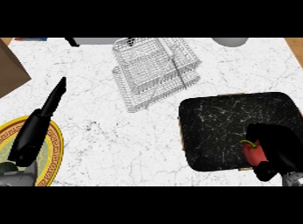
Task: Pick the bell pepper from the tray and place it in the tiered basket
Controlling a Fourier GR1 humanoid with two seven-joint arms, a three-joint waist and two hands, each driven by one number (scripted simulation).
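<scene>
Already the right robot hand [280, 151] curls round the red bell pepper [251, 152] on the black tray [225, 127]; the tiered basket [155, 70] lies up-left.

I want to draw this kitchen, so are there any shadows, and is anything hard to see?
In the head view, light is even on the white counter, and I see no clear shadows. The right hand is black against the black tray, so its outline blends in and partly hides the red bell pepper. The wire tiered basket looks faint.
</scene>
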